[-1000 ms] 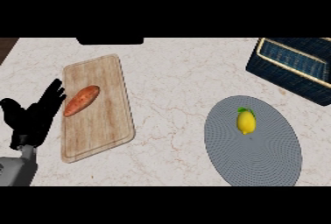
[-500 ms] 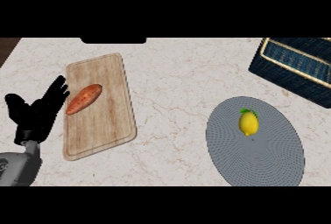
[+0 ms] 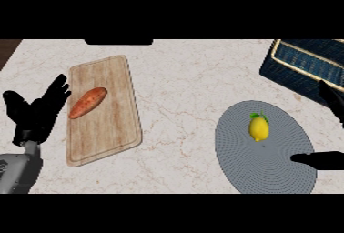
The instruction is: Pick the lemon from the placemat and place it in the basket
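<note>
Heads up: the main risk is knocking the lemon [image 3: 259, 128] before you've got it. It's rounded and sits free on the placemat [image 3: 269, 173], so a thumb or finger brushing it on approach could roll it toward the mat's edge. The basket [image 3: 295, 68] rim is also close by, just beyond the mat, so watch you don't clip it on the lift. Your right hand [image 3: 329, 159] only partly shows at the view's edge beside the mat, fingers spread, holding nothing; the lemon lies apart from it, toward the mat's far side. Left hand [image 3: 37, 113] rests open next to the cutting board [image 3: 107, 136], fingers up.
</note>
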